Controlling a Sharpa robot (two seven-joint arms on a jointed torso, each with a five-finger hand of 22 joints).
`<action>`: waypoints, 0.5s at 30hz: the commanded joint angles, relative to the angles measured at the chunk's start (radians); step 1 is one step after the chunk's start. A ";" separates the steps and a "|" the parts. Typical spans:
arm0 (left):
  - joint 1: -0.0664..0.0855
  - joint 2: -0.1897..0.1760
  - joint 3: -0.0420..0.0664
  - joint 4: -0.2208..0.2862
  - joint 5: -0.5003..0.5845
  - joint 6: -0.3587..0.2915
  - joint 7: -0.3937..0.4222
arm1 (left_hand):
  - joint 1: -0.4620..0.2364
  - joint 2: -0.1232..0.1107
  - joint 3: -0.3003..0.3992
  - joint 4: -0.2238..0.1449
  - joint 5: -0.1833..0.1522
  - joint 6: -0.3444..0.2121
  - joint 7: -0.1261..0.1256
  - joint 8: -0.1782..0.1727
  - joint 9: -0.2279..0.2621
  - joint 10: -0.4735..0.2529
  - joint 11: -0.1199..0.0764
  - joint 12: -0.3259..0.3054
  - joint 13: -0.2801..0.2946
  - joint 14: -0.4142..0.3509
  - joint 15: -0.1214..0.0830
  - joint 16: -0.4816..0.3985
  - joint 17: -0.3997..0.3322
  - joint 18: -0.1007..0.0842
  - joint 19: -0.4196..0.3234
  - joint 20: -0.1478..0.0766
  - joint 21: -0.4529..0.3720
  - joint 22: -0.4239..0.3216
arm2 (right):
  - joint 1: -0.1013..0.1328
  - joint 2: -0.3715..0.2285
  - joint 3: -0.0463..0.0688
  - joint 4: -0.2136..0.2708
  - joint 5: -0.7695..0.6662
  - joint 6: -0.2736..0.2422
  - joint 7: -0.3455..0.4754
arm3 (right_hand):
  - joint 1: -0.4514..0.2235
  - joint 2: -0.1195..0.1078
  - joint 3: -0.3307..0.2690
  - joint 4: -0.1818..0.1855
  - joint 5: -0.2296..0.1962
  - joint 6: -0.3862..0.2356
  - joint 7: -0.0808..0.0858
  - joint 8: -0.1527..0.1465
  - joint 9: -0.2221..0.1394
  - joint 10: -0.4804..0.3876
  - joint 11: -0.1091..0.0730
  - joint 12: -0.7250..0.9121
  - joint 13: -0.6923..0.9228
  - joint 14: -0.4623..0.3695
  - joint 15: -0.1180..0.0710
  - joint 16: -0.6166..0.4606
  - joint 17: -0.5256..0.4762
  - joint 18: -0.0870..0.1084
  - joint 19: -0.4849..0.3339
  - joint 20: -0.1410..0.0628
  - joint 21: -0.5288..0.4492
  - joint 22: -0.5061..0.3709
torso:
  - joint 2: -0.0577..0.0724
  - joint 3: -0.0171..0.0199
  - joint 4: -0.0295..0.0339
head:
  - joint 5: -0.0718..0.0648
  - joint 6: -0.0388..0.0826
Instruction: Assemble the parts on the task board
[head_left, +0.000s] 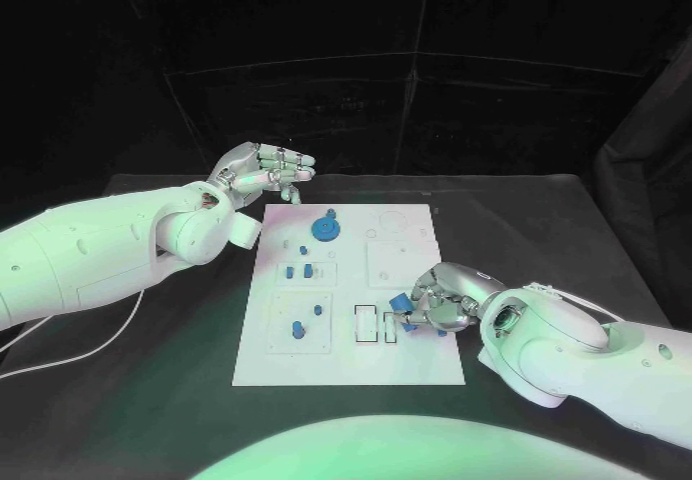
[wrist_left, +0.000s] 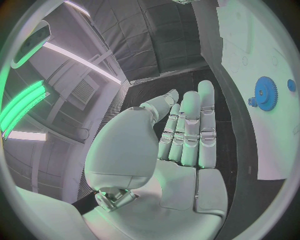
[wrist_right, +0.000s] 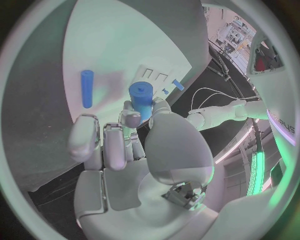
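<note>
Black tabletop (head_left: 548, 230) carries the white task board (head_left: 411, 360) at its middle, under dark drapes. Near the board's far end stands a blue gear (head_left: 326, 229), also seen beside the left hand from the left wrist camera (wrist_left: 265, 91). Small blue parts (head_left: 299, 270) stand in the board's left column. The right robot hand (head_left: 440, 300) sits over the board's right edge, near two rectangular slots (head_left: 378, 322); its thumb and fingers pinch a blue cylinder (wrist_right: 142, 99), held upright well above the white surface. A blue peg (wrist_right: 87, 88) lies on the board beside it. The left robot hand (head_left: 267, 170) hovers off the board's far left corner, holding nothing, fingers extended close together.
</note>
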 joint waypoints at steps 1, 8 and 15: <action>0.002 0.003 0.001 0.000 0.004 0.010 0.004 | -0.002 0.006 0.000 -0.005 0.005 -0.003 0.003 -0.005 -0.001 -0.008 0.002 0.005 -0.001 -0.007 -0.002 -0.003 -0.001 0.013 -0.005 0.000 -0.004 0.000 | 0.001 0.016 0.000 -0.002 0.054 -0.028 0.031 | 0.001 -0.001 -0.008 0.002 -0.016 0.004 0.002 0.000 0.004 -0.005 -0.001 -0.025 -0.019 0.052 -0.005 -0.003 -0.013 -0.017 0.004 0.000 0.007 0.002 | 0.002 0.0000 0.0006 | 0.004 0.000; 0.002 0.006 0.001 0.003 0.004 0.010 0.004 | -0.002 0.006 0.000 -0.005 0.005 -0.003 0.003 -0.005 -0.001 -0.008 0.002 0.005 -0.001 -0.007 -0.002 -0.003 -0.001 0.013 -0.005 0.000 -0.004 0.000 | 0.002 0.064 0.001 -0.025 0.081 0.053 -0.006 | -0.015 0.011 -0.019 0.012 -0.036 0.007 0.001 -0.002 0.008 -0.004 -0.001 -0.033 -0.021 0.051 -0.005 -0.006 -0.015 -0.017 0.004 0.001 0.007 0.004 | 0.001 -0.0013 0.0004 | 0.007 -0.002; 0.002 0.006 0.001 0.005 0.004 0.009 0.004 | -0.002 0.006 0.000 -0.005 0.005 -0.003 0.003 -0.005 -0.001 -0.008 0.002 0.005 -0.001 -0.007 -0.002 -0.003 -0.001 0.013 -0.005 0.000 -0.004 0.000 | 0.002 0.100 0.001 -0.037 0.085 0.074 -0.039 | -0.054 0.031 -0.039 0.015 -0.054 0.016 -0.002 -0.003 0.016 0.004 -0.003 -0.033 -0.014 0.053 -0.006 -0.001 -0.006 -0.018 0.005 0.001 0.011 0.010 | 0.001 0.0001 -0.0007 | 0.011 -0.005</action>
